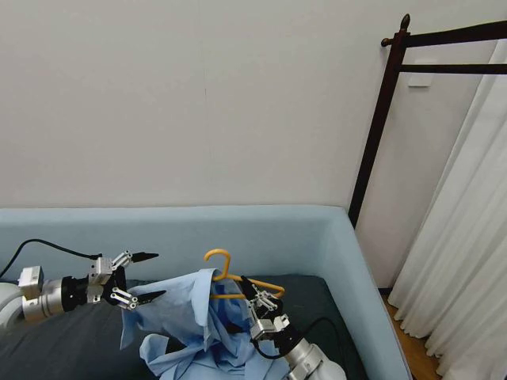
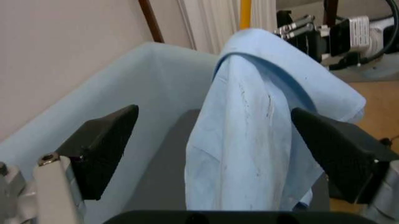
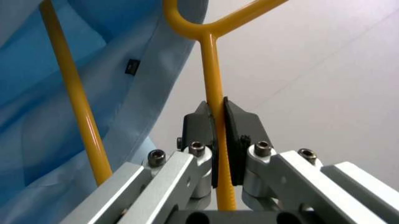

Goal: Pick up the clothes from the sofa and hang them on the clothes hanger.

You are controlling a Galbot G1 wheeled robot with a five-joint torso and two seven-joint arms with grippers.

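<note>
A light blue shirt [image 1: 178, 317] is draped over a yellow hanger [image 1: 226, 273] above the sofa's dark seat. My right gripper [image 1: 257, 299] is shut on the hanger's upper, sloping arm. In the right wrist view, the pads [image 3: 240, 128] of this gripper [image 3: 218, 135] pinch the yellow hanger [image 3: 209, 60], with the shirt [image 3: 93, 70] beside it. My left gripper [image 1: 153, 275] is open just left of the shirt, fingertips at the cloth's edge. The left wrist view has the shirt [image 2: 249, 130] hanging ahead of that gripper [image 2: 221, 154], between its spread black fingers [image 2: 103, 149].
The light blue sofa [image 1: 261, 229] has a raised back and a right armrest. A dark wooden clothes rack [image 1: 379, 119] stands behind the sofa's right end. White curtains [image 1: 467, 237] hang at the far right, over wooden floor.
</note>
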